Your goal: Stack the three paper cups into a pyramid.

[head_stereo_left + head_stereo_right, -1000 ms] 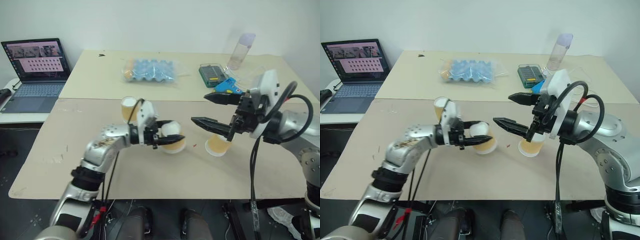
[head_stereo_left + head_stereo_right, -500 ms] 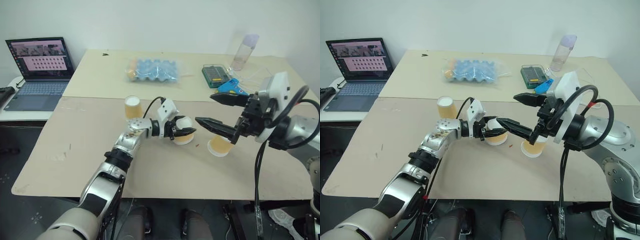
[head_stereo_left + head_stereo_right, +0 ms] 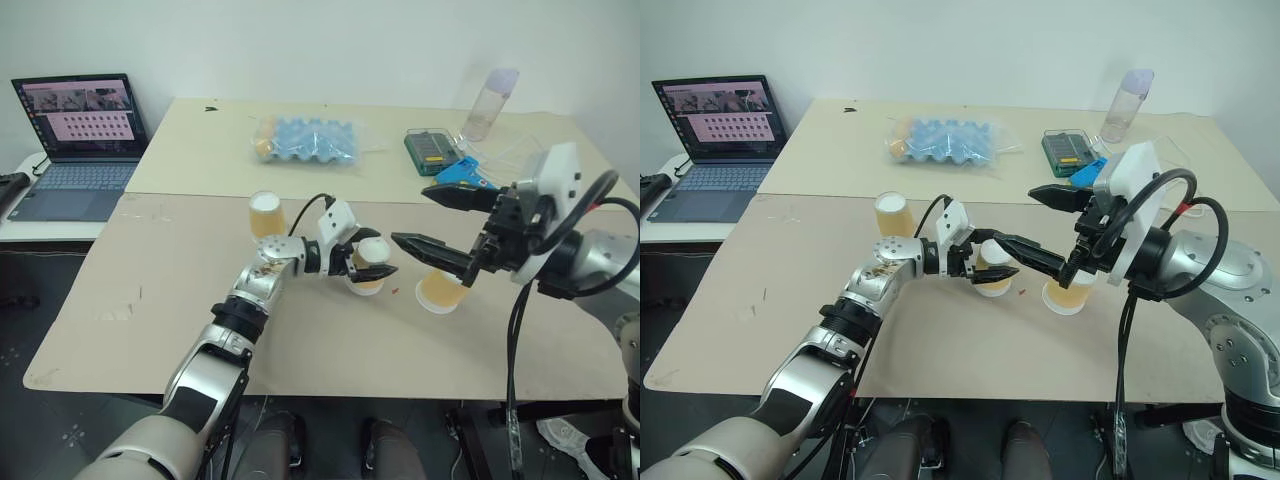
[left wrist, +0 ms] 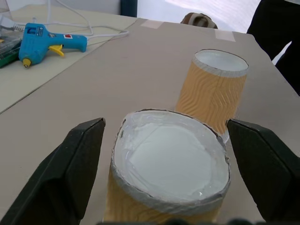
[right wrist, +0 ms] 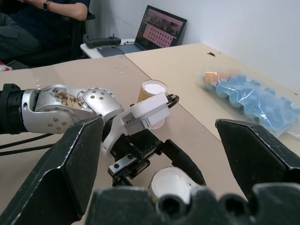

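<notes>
The left tool (image 3: 372, 266) is sitting near the centre of the bench (image 3: 150, 300), pointing toward 3 o'clock. Its fingers (image 4: 77, 154) are standing wide apart on either side of the middle paper cup (image 3: 370, 270), clear of its sides in the left wrist view. This cup is standing upside down on the bench with its white base facing up.

Just beside it, toward 3 o'clock, the right-hand paper cup (image 3: 437, 290) is also standing upside down on the bench; the two cups are close together but not touching. The lower finger of the right tool (image 3: 445, 225) is crossing in front of it. The right tool is hovering above the bench at 3 o'clock, with its two black fingers spread wide and pointing toward 9 o'clock, holding nothing.

The third paper cup (image 3: 265, 213) is standing upside down at 10 o'clock from the middle cup, well apart from the other two.

Farther back, on the rear part of the bench, a blue egg tray in clear wrap (image 3: 305, 140) is lying at 12 o'clock. A green case (image 3: 431, 150) and a blue glue gun (image 3: 462, 172) are lying at 1 o'clock, and a clear plastic bottle (image 3: 485, 100) is standing beyond them. An open laptop (image 3: 75, 140) is sitting on a side surface at 10 o'clock.
</notes>
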### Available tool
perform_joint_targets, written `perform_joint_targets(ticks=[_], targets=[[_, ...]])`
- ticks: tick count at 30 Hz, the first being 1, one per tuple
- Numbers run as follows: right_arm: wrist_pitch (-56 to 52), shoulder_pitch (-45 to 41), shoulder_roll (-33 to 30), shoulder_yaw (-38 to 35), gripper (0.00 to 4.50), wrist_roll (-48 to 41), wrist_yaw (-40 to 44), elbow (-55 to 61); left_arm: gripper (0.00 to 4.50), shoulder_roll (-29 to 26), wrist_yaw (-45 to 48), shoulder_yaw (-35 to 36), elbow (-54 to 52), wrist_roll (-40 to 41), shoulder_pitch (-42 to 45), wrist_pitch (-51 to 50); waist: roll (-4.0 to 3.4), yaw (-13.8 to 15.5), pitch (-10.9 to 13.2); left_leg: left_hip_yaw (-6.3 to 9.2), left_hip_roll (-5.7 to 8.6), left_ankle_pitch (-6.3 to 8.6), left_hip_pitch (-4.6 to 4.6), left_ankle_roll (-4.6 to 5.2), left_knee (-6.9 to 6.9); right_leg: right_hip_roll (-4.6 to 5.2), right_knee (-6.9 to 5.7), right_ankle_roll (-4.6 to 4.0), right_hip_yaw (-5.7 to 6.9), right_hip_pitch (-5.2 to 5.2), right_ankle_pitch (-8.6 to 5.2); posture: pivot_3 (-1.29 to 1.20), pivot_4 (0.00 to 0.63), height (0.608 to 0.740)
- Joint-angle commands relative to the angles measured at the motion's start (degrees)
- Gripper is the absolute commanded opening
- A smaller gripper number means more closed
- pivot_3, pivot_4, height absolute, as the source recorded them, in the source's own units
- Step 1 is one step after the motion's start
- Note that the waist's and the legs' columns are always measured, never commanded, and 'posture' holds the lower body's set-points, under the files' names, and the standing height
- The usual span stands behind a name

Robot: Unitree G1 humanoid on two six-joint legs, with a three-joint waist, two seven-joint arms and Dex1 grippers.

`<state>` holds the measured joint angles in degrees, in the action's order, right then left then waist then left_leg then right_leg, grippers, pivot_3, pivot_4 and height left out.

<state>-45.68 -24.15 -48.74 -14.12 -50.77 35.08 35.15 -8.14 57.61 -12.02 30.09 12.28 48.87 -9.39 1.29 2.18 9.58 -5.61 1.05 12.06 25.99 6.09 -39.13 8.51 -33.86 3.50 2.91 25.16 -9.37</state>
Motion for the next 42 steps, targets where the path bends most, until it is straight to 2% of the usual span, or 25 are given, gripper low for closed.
perform_joint_targets(ticks=[1,7,11,12,15,17,19,22,26,29,32,36,42], targets=[[1.71,-1.57,0.00,-0.46,4.50,0.29,0.80,0.01,4.40,-1.18,-0.03,2.23,-8.37,1.97,2.10,-1.97,0.00,-0.03,0.00,0.00,0.00,0.00,0.00,0.00,0.00,0.00,0.00,0.00,0.00,0.00,0.00,0.00,0.150,0.740],[2.57,-2.47,0.99,1.32,4.50,1.63,2.13,-1.75,4.40,-6.13,-4.01,7.83,-26.79,7.02,4.58,-10.38,0.00,-0.14,0.00,0.02,0.01,-0.01,0.02,0.00,-0.01,-0.01,-0.05,0.00,-0.01,0.02,0.00,0.00,0.150,0.740],[2.48,-2.89,1.56,2.10,4.50,1.86,3.04,-2.44,4.40,-7.23,-14.02,15.73,-37.76,12.30,5.66,-18.40,-0.01,-0.17,0.00,0.08,0.01,-0.01,0.01,-0.01,-0.03,-0.02,-0.09,0.01,0.00,0.00,0.00,0.00,0.150,0.740],[2.53,-3.10,1.77,2.68,4.50,2.24,3.38,-2.91,4.40,-6.50,-19.30,18.19,-39.54,12.36,4.84,-21.01,-0.02,-0.19,-0.01,0.10,0.01,-0.02,0.01,-0.02,-0.04,-0.03,-0.10,0.01,0.00,-0.01,0.00,0.00,0.150,0.740],[2.56,-3.10,2.23,3.28,4.50,2.81,4.19,-3.34,4.40,-2.65,-34.51,22.35,-44.25,8.98,0.34,-24.29,-0.01,-0.17,-0.01,0.10,0.02,-0.03,-0.14,-0.04,-0.04,-0.05,-0.13,0.03,0.00,-0.15,0.00,0.00,0.150,0.740],[2.69,-3.29,2.41,3.50,4.50,3.19,4.58,-3.80,4.40,-0.58,-41.49,22.46,-47.39,5.70,-3.57,-24.56,0.00,-0.12,0.00,0.10,0.03,-0.03,-0.39,-0.03,-0.03,-0.05,-0.12,0.05,-0.01,-0.39,-0.01,0.00,0.150,0.740],[2.75,-3.62,2.54,3.67,4.50,3.53,4.92,-4.35,4.40,0.52,-47.27,20.99,-50.50,1.46,-8.12,-24.58,0.00,-0.07,0.00,0.11,0.03,-0.01,-0.51,-0.04,-0.03,-0.06,-0.08,0.06,0.02,-0.55,-0.02,0.00,0.150,0.740],[2.78,-4.81,3.29,4.65,4.50,3.74,5.66,-5.18,4.40,1.73,-52.46,14.30,-54.95,-5.47,-20.89,-23.64,-0.01,-0.11,0.00,0.10,0.08,0.06,-0.51,-0.16,-0.02,-0.06,-0.08,0.06,0.00,-0.53,-0.02,0.00,0.150,0.740],[2.87,-5.11,3.71,5.21,4.50,4.45,6.16,-5.56,4.40,2.97,-53.93,12.76,-53.46,-6.75,-27.00,-22.07,0.01,0.39,0.01,0.10,0.08,0.19,-0.43,-0.52,0.00,-0.06,-0.13,0.01,0.00,-0.40,0.00,0.00,0.150,0.740],[2.55,-5.36,3.94,5.20,4.50,4.52,5.99,-5.60,4.40,1.23,-52.36,11.49,-51.14,-8.02,-28.58,-19.45,0.00,0.27,0.00,0.12,0.04,0.19,-0.40,-0.64,0.00,-0.04,-0.12,-0.11,0.02,-0.28,-0.03,0.00,0.150,0.740],[2.41,-5.26,3.93,5.14,4.50,4.47,5.89,-5.37,4.40,1.58,-52.87,13.82,-49.18,-6.37,-27.00,-19.26,0.00,0.07,0.00,0.08,0.03,0.20,-0.43,-0.64,0.00,-0.02,-0.13,-0.33,-0.02,-0.32,-0.16,0.00,0.150,0.740],[2.25,-5.08,3.89,4.80,4.50,4.29,5.45,-4.91,4.40,-0.14,-52.16,16.60,-42.13,-5.61,-24.62,-19.30,0.00,0.05,0.00,0.08,0.02,0.18,-0.41,-0.61,0.00,-0.05,-0.15,-0.04,-0.02,-0.26,0.00,0.00,0.150,0.740],[2.20,-4.78,3.91,4.32,4.50,3.85,4.89,-4.23,4.40,-1.76,-50.32,16.06,-35.52,-5.92,-21.89,-16.28,0.00,0.10,0.00,0.04,0.04,0.20,-0.39,-0.57,0.00,-0.05,-0.12,-0.02,-0.02,-0.26,0.01,0.00,0.150,0.740]])
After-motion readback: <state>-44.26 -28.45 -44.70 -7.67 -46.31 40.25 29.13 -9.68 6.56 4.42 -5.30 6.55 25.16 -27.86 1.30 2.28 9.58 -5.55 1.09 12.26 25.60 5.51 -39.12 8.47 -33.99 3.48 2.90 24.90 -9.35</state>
